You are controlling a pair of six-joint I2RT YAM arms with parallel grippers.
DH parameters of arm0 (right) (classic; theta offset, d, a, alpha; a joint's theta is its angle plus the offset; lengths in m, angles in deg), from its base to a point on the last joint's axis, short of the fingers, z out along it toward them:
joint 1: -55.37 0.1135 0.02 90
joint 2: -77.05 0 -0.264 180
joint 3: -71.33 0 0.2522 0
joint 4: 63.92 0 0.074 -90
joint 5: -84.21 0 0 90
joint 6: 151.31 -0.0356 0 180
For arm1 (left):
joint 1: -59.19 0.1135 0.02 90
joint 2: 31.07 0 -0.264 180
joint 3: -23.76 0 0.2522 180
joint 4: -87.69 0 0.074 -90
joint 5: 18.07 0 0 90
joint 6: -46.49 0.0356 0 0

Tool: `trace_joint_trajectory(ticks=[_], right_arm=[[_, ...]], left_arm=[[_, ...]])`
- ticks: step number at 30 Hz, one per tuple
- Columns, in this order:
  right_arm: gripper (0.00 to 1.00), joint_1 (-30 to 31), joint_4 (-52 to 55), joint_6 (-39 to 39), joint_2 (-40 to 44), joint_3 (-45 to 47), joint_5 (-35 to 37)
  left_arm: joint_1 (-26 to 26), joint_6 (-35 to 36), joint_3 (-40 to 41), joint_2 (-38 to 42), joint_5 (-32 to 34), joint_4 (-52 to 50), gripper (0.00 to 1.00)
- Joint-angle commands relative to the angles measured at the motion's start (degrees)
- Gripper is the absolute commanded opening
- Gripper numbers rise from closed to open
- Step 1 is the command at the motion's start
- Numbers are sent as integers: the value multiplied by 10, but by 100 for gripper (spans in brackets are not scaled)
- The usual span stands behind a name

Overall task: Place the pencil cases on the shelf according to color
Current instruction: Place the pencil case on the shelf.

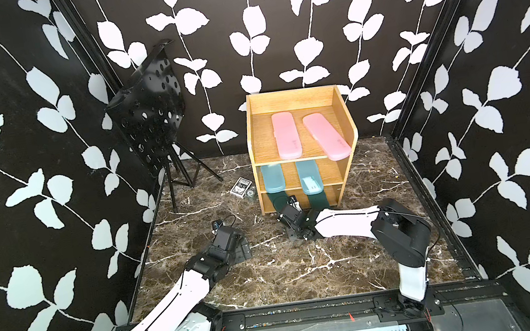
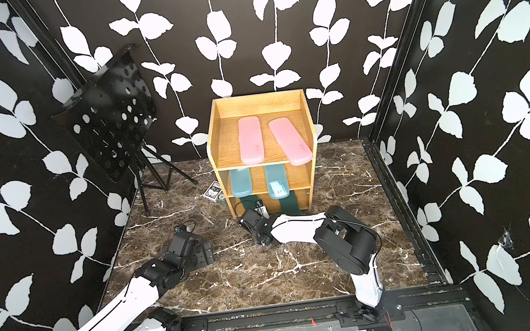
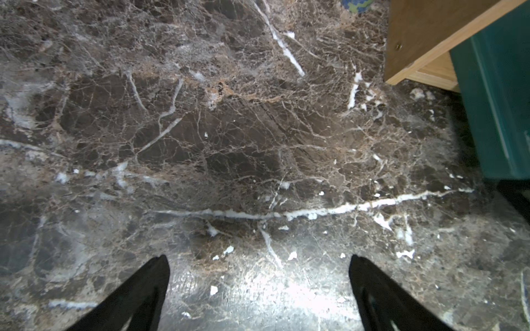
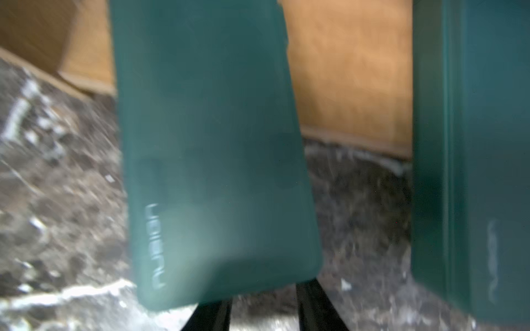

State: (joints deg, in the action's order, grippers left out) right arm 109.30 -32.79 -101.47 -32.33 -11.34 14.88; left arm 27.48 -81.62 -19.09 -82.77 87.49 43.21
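The wooden shelf [image 1: 263, 138] [image 2: 226, 143] holds two pink pencil cases [image 1: 287, 135] [image 1: 326, 135] on its top tier and two blue ones [image 1: 273, 178] [image 1: 309, 179] on its middle tier. Two dark green cases [image 1: 274, 200] [image 1: 318, 199] stick out of the bottom tier. My right gripper [image 1: 291, 206] [image 4: 263, 315] is at the left green case [image 4: 212, 143]. Its jaws stand close together with floor in the gap, and the case's near end covers their tips. The other green case [image 4: 481, 143] lies beside it. My left gripper [image 1: 244, 245] [image 3: 258, 258] is open over bare floor.
A black perforated music stand [image 1: 149, 119] stands at the back left. A small playing-card box [image 1: 242, 187] and a small round object [image 1: 251, 194] lie left of the shelf. Patterned walls close in three sides. A black rail [image 1: 311, 316] runs along the front.
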Motion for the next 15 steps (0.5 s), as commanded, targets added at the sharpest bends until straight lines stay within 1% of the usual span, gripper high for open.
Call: trace_joint_trajectory(ticks=[1, 6, 7, 10, 12, 13, 15], right_arm=[[41, -1, -12, 29, -14, -43, 10], [41, -2, -23, 42, -24, -59, -1], [41, -2, -24, 42, -23, -76, -2], [45, -3, -34, 48, 1, -66, -9], [50, -2, -37, 51, 30, -37, -9], [56, -2, -40, 51, 50, -22, -9], [71, -2, -49, 51, 89, 14, -12]], left_arm=[[3, 1, -7, -2, 13, -22, 99], [2, 2, -16, -3, 22, -30, 99], [2, 3, -18, -2, 25, -33, 99], [2, 3, -24, 5, 40, -47, 99], [2, 13, -28, 17, 44, -51, 99], [2, 20, -29, 27, 44, -51, 99], [2, 30, -26, 48, 51, -51, 99]])
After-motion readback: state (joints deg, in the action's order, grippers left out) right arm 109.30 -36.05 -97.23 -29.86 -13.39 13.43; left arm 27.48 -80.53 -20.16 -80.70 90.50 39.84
